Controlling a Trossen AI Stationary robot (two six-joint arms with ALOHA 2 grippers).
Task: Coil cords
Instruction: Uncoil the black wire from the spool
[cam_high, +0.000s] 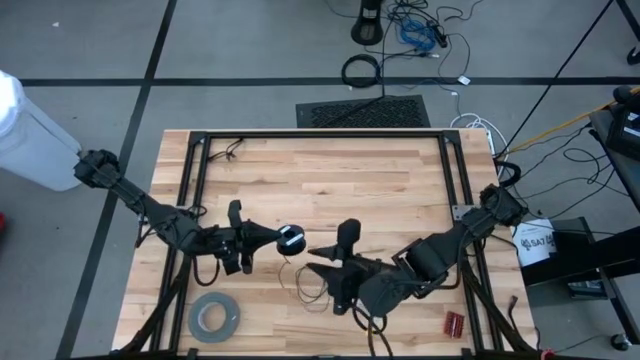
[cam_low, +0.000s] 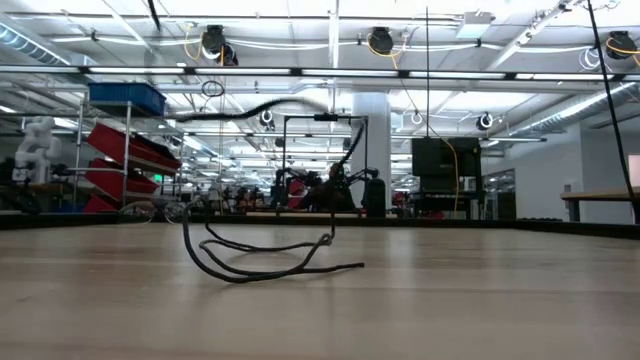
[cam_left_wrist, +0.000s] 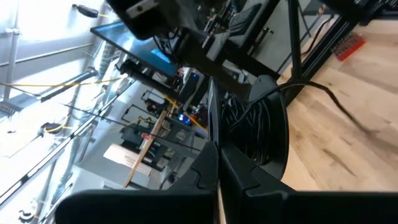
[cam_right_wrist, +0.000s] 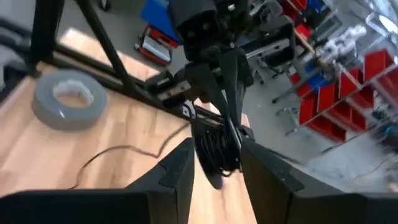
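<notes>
Left gripper (cam_high: 278, 238) clamped on the black disc (cam_high: 291, 239), held edgewise above the table (cam_high: 330, 170). Right gripper (cam_high: 328, 252) just beside, fingers spread open. Thin wire (cam_high: 300, 282) trailing loose below both, onto the wood.

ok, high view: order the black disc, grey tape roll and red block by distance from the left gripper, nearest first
1. Black disc: clamped in the left gripper, mid-table.
2. Grey tape roll: near the table's front edge, on the left arm's side.
3. Red block: front corner on the right arm's side, past the right gripper.
</notes>
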